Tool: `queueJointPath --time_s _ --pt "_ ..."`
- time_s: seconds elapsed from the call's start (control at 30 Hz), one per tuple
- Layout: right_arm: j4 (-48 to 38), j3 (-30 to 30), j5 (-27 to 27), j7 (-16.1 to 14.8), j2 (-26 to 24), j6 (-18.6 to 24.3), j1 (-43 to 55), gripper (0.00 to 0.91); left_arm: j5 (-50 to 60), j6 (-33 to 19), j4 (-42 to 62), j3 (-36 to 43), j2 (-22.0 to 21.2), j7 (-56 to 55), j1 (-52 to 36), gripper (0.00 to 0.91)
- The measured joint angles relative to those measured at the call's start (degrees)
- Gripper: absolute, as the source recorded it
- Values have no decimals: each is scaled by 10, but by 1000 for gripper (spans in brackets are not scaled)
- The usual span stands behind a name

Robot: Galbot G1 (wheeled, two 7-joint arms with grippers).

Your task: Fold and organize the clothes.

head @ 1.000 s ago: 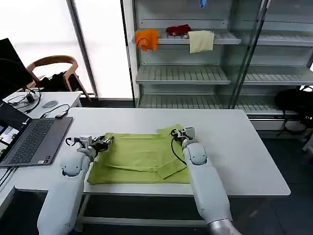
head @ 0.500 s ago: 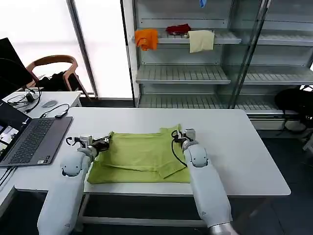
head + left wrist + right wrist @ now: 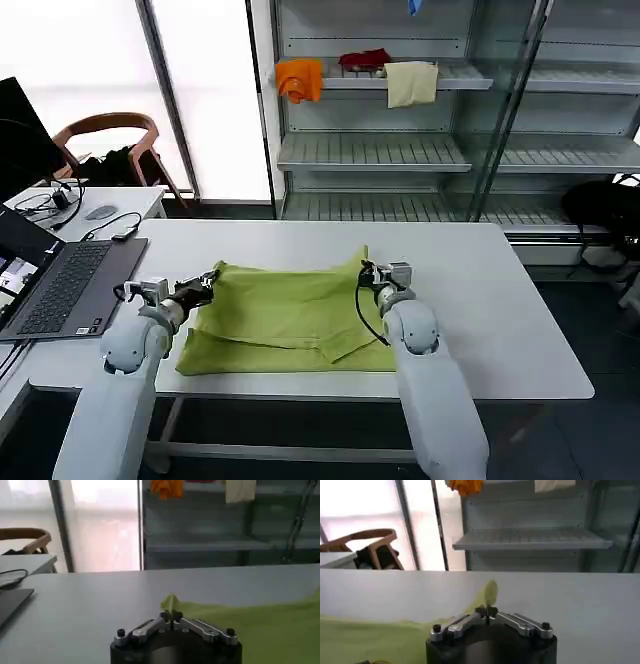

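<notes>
Two grippers, left gripper (image 3: 207, 279) and right gripper (image 3: 366, 271), are each clamped on a far corner of the lime T-shirt (image 3: 285, 315), which lies mid-tabletop (image 3: 480, 300) toward its near edge, apparently to tension the cloth for folding.

T-shirt (image 3: 285, 312) far edge pulled wider, lifted.

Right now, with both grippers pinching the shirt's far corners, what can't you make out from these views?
- Head view: the T-shirt's near right corner lies behind the right arm, so how that edge lies can't be judged.
- Left wrist view: the left gripper's own body cuts off the cloth below its pinched corner.
- Right wrist view: the same holds for the right gripper.
- The neck label: I can't find it; too small or folded under.
</notes>
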Motion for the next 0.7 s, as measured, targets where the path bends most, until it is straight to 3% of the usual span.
queueJointPath --time_s 0.33,0.7 --pt "111 7 0 -12 -13 2 -106 0 -14 -12 -74 -21 2 19 75 0" --pt "174 9 -12 -20 -13 3 -187 0 0 -36 -119 -38 7 37 139 0"
